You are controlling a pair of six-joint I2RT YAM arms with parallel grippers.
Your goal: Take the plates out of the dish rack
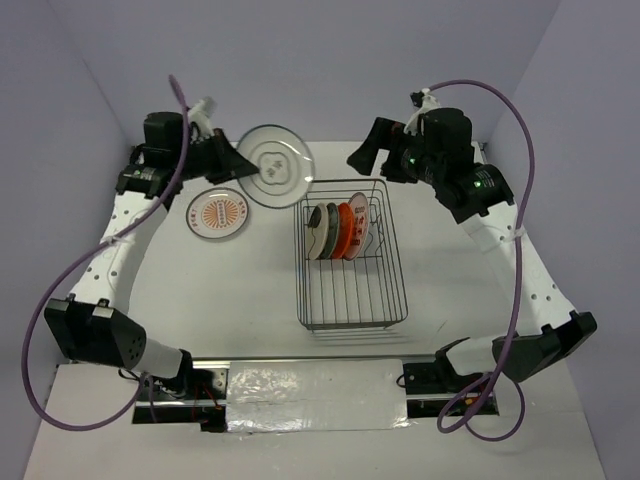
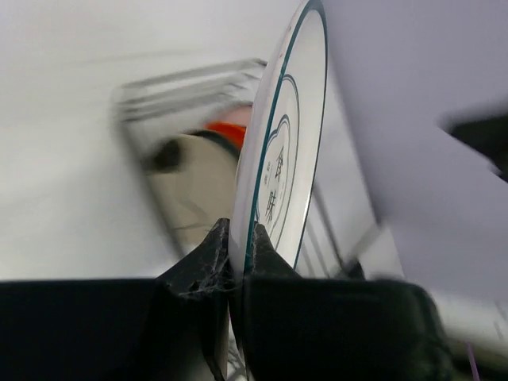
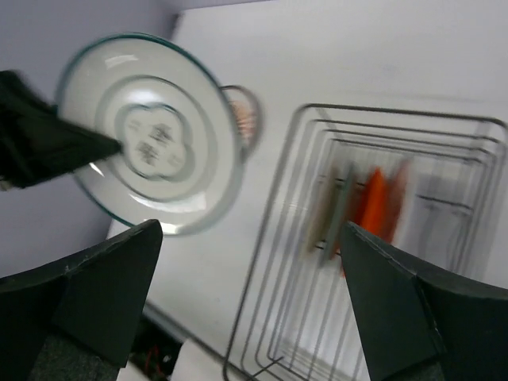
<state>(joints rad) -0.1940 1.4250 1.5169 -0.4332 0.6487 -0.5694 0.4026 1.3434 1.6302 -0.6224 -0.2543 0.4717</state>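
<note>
Over at 10 o'clock from the dish rack (image 1: pixel 352 300), the left gripper (image 1: pixel 248 168) has its fingers pinched hard on the rim of a teal-rimmed plate (image 1: pixel 278 165). That plate is held up off the table (image 1: pixel 250 290). Its disc reaches out from the fingers toward 3 o'clock and its white face is tipped up at the overhead view, while the left wrist view sees it edge-on. Its near rim sits just beside the rack's far-left corner.

Below it, at 9 o'clock from the rack, an orange-motif plate (image 1: pixel 217 214) lies flat on the table. A strip of white tabletop separates it from the rack's left wall.

The rack's long axis runs 12 to 6. Four plates stand on edge at its far end, faces turned to 3 and 9: a cream plate (image 1: pixel 317 232), a grey plate (image 1: pixel 331 230), an orange plate (image 1: pixel 345 230) and a red-motif plate (image 1: pixel 359 225). They are packed close, and the red-motif one stands near the right wall. The near half shows only wire.

At 12 o'clock, beyond the far wall, the right gripper (image 1: pixel 362 152) hangs with its fingers spread wide and nothing between them, pointing toward 9.
</note>
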